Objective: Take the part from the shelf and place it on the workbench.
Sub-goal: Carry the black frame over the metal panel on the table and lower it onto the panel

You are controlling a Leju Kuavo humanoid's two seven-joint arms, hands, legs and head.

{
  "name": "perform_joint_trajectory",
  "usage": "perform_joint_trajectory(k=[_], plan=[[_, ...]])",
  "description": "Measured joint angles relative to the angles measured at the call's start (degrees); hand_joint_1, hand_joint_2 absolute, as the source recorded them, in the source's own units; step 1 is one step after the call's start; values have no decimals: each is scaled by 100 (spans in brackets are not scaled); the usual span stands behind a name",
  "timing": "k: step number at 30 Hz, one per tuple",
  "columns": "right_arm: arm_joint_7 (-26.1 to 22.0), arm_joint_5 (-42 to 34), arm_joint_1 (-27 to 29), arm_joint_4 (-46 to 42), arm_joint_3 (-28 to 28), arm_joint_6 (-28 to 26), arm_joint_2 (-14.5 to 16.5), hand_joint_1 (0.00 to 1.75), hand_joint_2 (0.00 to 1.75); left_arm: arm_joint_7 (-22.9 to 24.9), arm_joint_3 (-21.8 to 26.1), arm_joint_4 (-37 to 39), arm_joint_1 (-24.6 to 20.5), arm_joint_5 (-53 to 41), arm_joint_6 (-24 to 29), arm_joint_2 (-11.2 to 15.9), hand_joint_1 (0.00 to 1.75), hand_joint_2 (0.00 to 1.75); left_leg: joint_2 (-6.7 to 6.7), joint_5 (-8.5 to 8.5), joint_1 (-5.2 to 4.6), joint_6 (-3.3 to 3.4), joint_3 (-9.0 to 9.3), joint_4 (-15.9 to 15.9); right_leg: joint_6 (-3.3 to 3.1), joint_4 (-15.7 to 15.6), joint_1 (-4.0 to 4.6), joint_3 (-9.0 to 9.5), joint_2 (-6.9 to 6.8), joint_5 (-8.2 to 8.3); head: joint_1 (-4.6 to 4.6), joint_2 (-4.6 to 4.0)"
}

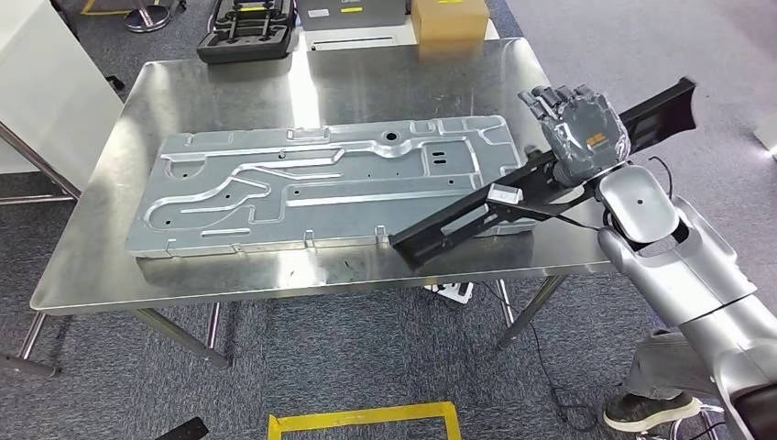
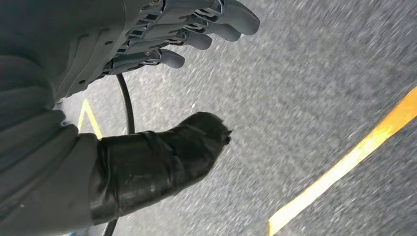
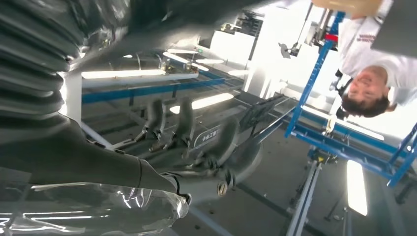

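Right hand is open over a long black part near its upper portion, palm side up, fingers extended. The part runs diagonally: its lower end sits over the table's front edge right of its middle, its upper end reaches out past the table's right edge. Lower end overlaps the right end of a large grey stamped metal panel; whether the part touches the panel or table cannot be told. The small white wrist camera on the robot's arm shows against the part near its middle.

The panel lies flat along the middle of the table, long side parallel to the front edge. At the back edge: a black tray near the left and a cardboard box near the right.

Left hand in the left wrist view hangs above grey floor with a yellow stripe; fingers apart, loosely curved, holding nothing. Thumb wrapped in black tape.

Right wrist view: fingers open, blue shelf framing and a person in white beyond.

Yellow floor marking in front of the table; a shoe at lower right.
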Motion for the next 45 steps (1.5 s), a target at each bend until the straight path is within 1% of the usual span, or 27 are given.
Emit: perform_joint_trajectory(k=[3,6,8,12,16,20,25,28,30,37,40,42,45], plan=[[56,11,45,1,78,-8,-128,0,0,-121,0,-1,11,-70,126,15,0,0,-1,0,0,0,0,1,0,0,0,1,0,0,1,0],[56,-8,138,2,104,-13,-223,0,0,-134,0,-1,13,-164,148,36,0,0,1,-1,0,0,0,1,0,0,0,1,2,0,1,0],[21,-54,194,5,111,-15,-256,0,0,-141,0,-1,13,-186,38,54,0,0,1,-1,0,0,1,1,0,-1,0,1,3,0,-1,0],[-133,-198,245,54,132,-3,-270,0,0,-306,9,-1,38,52,-443,99,0,0,1,-1,0,0,1,-1,0,0,2,1,3,0,0,0],[-174,-324,293,145,178,36,-270,0,0,-431,45,-1,70,126,-570,124,0,0,1,-1,1,0,1,-1,0,0,3,0,2,0,-1,0],[-144,-610,334,330,181,159,-288,0,0,-504,52,-1,77,110,-566,139,0,0,1,-1,1,0,2,-2,0,0,2,0,2,0,1,0],[-149,-1183,426,692,136,192,-365,0,0,-527,52,-1,84,112,-562,149,0,0,0,-1,0,0,1,-1,0,-1,0,1,1,0,2,0],[-149,-1293,494,875,49,199,-412,0,0,-531,52,-1,88,111,-561,169,0,0,1,-1,-1,1,0,0,0,-1,-1,1,3,0,2,0],[-63,-1181,507,981,24,323,-434,0,0,-553,52,-1,87,103,-535,180,0,0,3,-1,-1,1,2,0,0,-2,-1,1,4,0,1,0],[318,-1042,534,1649,-81,1100,-619,0,0,-812,52,-1,96,-50,-203,190,0,0,-4,-2,0,1,10,0,0,-4,0,11,-1,0,0,0],[716,-669,482,1984,-74,1492,-681,0,0,-890,50,-1,90,-155,-47,189,0,0,2,-8,1,3,31,0,0,-9,2,33,3,-4,-1,0],[965,-529,504,2240,-65,1662,-725,0,0,-927,49,-2,93,-216,41,188,0,0,-1,-9,2,4,37,-1,1,-12,0,45,-3,-9,2,0],[1110,-533,540,2592,-64,1783,-770,0,0,-930,46,-4,119,-248,89,192,0,0,-3,-9,-2,5,39,-1,0,-12,-3,46,-1,-7,0,0]])
